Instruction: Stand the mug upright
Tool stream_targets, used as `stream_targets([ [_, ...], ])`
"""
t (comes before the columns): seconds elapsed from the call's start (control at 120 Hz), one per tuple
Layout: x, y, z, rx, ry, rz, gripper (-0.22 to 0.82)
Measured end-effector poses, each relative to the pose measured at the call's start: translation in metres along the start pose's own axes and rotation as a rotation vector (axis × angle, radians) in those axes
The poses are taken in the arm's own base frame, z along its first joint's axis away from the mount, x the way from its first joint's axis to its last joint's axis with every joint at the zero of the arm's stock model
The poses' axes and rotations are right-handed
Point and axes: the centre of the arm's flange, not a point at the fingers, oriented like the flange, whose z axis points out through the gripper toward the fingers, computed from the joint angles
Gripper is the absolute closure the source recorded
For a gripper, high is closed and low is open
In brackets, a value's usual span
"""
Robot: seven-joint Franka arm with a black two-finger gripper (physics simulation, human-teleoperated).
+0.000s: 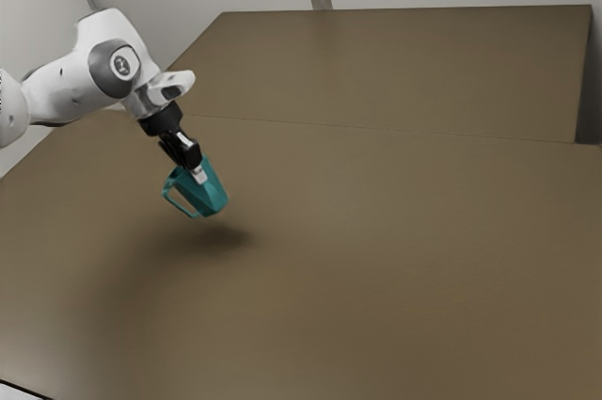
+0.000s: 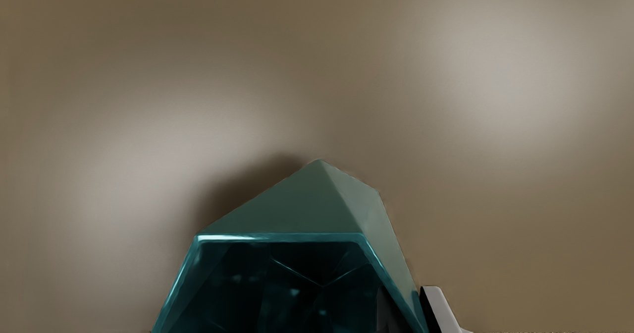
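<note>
The mug (image 2: 297, 204) is held tilted above the tabletop (image 1: 376, 278) — nearer its edge at the exterior view's left than its right one — with its wall pinched between the fingers of the gripper (image 1: 196, 172).

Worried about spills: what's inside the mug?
Dark, faceted walls show inside the mug, plus, probably, a finger of the tool. The interior beyond the wrist view's edge can't be seen.
</note>
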Motion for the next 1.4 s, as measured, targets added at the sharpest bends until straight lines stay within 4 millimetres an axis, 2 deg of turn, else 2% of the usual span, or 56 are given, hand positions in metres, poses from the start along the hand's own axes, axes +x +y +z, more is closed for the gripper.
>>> stream_targets([
  [0.167, 0.008, 0.004, 0.013, 0.155, -0.037, -0.013, 0.78],
  [0.292, 0.005, 0.008, 0.046, 0.195, -0.058, -0.035, 0.78],
  [0.392, 0.001, 0.006, 0.063, 0.214, -0.055, -0.065, 0.78],
  [0.85, 0.007, 0.002, 0.08, 0.247, -0.017, -0.164, 0.75],
  [0.917, 0.008, 0.002, 0.08, 0.245, -0.014, -0.174, 0.69],
  [1.0, 0.008, 0.002, 0.08, 0.243, -0.01, -0.184, 0.51],
  [1.092, 0.008, 0.004, 0.074, 0.244, -0.002, -0.19, 0.33],
  [1.2, 0.006, 0.011, 0.059, 0.246, 0.016, -0.191, 0.2],
  [1.267, 0.005, 0.02, 0.038, 0.248, 0.035, -0.188, 0.15],
  [1.4, 0.018, 0.033, -0.023, 0.258, 0.079, -0.18, 0.08],
])
